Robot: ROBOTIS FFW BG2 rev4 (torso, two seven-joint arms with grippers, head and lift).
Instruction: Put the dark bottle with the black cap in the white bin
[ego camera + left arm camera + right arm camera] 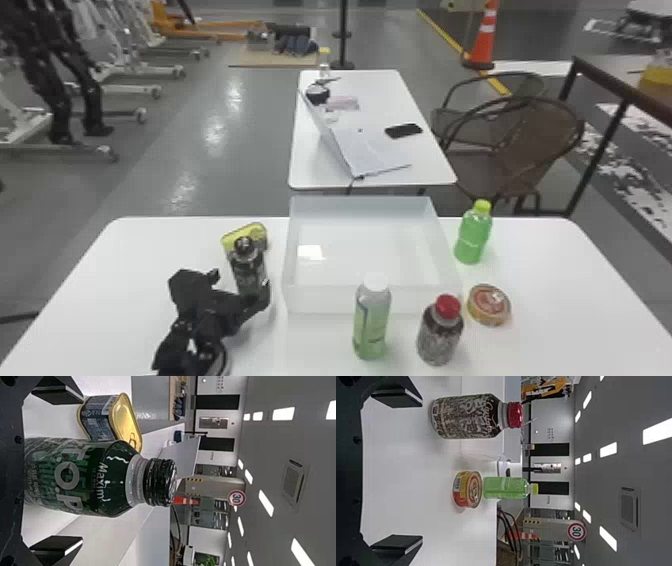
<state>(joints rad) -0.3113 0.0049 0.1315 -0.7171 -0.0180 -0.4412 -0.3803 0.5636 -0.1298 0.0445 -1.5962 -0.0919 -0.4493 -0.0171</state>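
The dark bottle (pixel 248 272) with the black cap stands upright on the table, just left of the white bin (pixel 300 300). My left gripper (pixel 243 288) is at the bottle in the head view, its fingers apart around it. In the left wrist view the dark bottle (pixel 79 477) stands between the spread fingers of my left gripper (pixel 57 471), with a gap on either side. My right gripper (pixel 397 471) is parked with its fingers open and nothing between them in the right wrist view.
A yellow can (pixel 245 235) sits right behind the dark bottle. A pale green bottle (pixel 371 322) and a red-capped bottle (pixel 440 332) stand before the bin. A round tin (pixel 490 305) and a green bottle (pixel 472 235) are right of it.
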